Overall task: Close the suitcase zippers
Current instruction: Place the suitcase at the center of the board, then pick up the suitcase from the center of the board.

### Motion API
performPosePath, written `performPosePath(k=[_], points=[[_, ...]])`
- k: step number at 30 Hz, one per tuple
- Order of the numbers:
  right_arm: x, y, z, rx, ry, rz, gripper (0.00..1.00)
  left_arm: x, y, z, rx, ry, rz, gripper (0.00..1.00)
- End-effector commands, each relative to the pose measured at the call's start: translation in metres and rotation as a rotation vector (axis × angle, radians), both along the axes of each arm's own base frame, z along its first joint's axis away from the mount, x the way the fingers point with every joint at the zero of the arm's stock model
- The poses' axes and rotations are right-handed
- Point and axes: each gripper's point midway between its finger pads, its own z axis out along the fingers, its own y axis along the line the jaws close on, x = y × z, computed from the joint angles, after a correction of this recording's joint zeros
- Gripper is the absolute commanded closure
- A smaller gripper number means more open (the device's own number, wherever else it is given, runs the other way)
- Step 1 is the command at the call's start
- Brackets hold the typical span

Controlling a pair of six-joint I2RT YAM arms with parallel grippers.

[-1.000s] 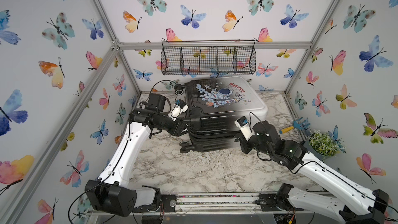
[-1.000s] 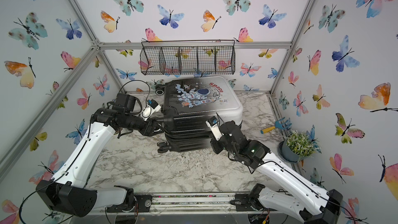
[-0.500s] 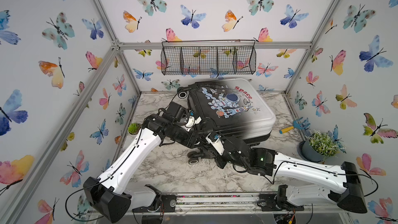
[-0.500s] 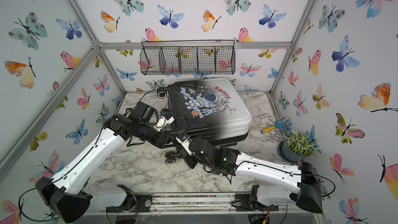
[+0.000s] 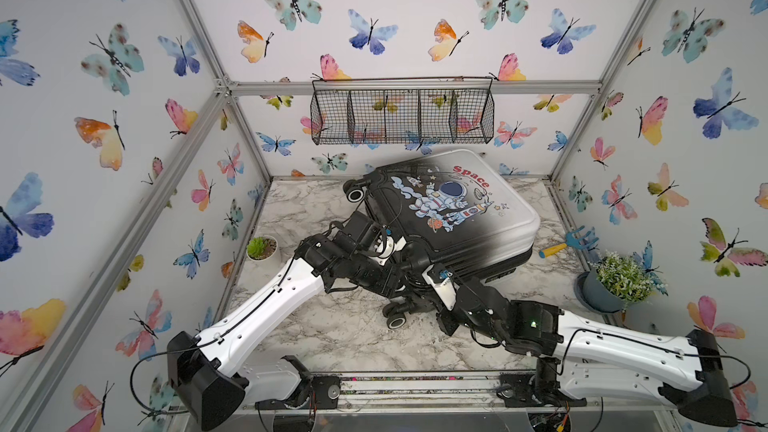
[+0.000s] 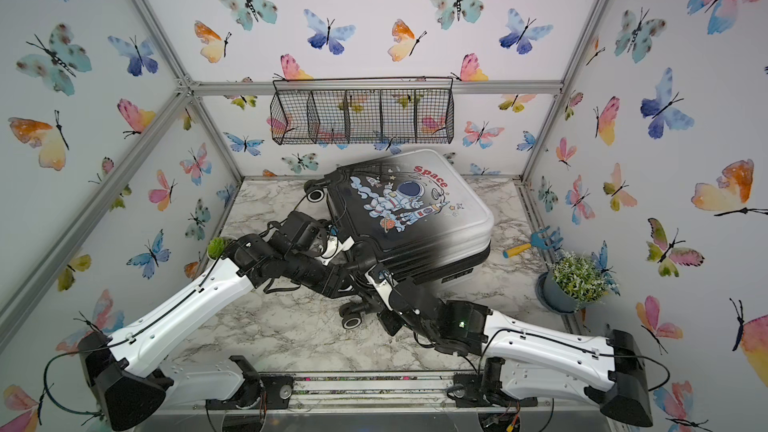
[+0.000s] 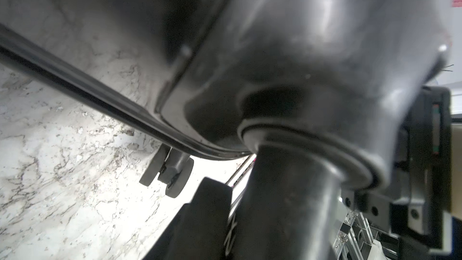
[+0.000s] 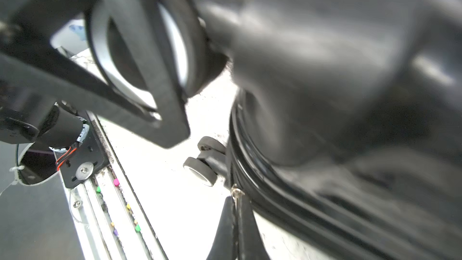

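Two risks: our right end effector (image 8: 235, 205), pinched shut on the zipper pull (image 8: 235, 191), may slip; the suitcase (image 5: 457, 218), mid-frame on the table (image 5: 332, 326), may skid. We hold the suitcase by a wheel with the left end effector (image 5: 413, 261).

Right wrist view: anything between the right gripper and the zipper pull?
Nothing visible. The right gripper is shut with its tips on the small metal zipper pull at the suitcase rim. A wheel sits beside that spot, not between.
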Motion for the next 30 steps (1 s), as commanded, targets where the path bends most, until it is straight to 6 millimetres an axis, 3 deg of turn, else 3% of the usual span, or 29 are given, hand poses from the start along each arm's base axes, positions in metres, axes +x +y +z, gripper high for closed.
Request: performPosePath(k=[1, 2, 5, 8, 11, 17, 21, 26, 28, 30], points=[[-0.007, -0.026, 0.013, 0.025, 0.02, -0.047, 0.96, 0.03, 0.013, 0.001, 0.04, -0.11, 0.092, 0.5], [-0.005, -0.032, 0.012, 0.013, 0.013, -0.062, 0.96, 0.028, 0.013, 0.001, 0.038, -0.116, 0.078, 0.39], [-0.001, -0.044, 0.014, -0.022, -0.004, -0.093, 0.96, 0.025, 0.012, 0.006, 0.035, -0.133, 0.034, 0.19], [0.002, -0.054, 0.014, -0.04, -0.013, -0.119, 0.96, 0.023, 0.012, 0.009, 0.037, -0.136, 0.011, 0.06], [0.004, -0.063, 0.013, -0.05, -0.014, -0.14, 0.96, 0.031, 0.027, 0.014, 0.121, -0.195, 0.03, 0.03], [0.003, -0.068, 0.005, -0.046, 0.0, -0.161, 0.96, 0.09, 0.084, 0.061, 0.358, -0.504, 0.144, 0.0], [0.004, -0.071, 0.003, -0.034, -0.005, -0.168, 0.96, 0.147, 0.133, 0.063, 0.547, -0.569, 0.199, 0.0], [0.004, -0.073, 0.005, -0.024, -0.011, -0.17, 0.96, 0.186, 0.109, 0.057, 0.524, -0.683, 0.031, 0.01], [0.004, -0.072, 0.005, -0.026, -0.01, -0.17, 0.96, 0.202, 0.116, 0.045, 0.591, -0.68, -0.002, 0.01], [0.004, -0.073, 0.005, -0.026, -0.013, -0.172, 0.96, 0.224, 0.136, 0.036, 0.618, -0.658, 0.05, 0.01]])
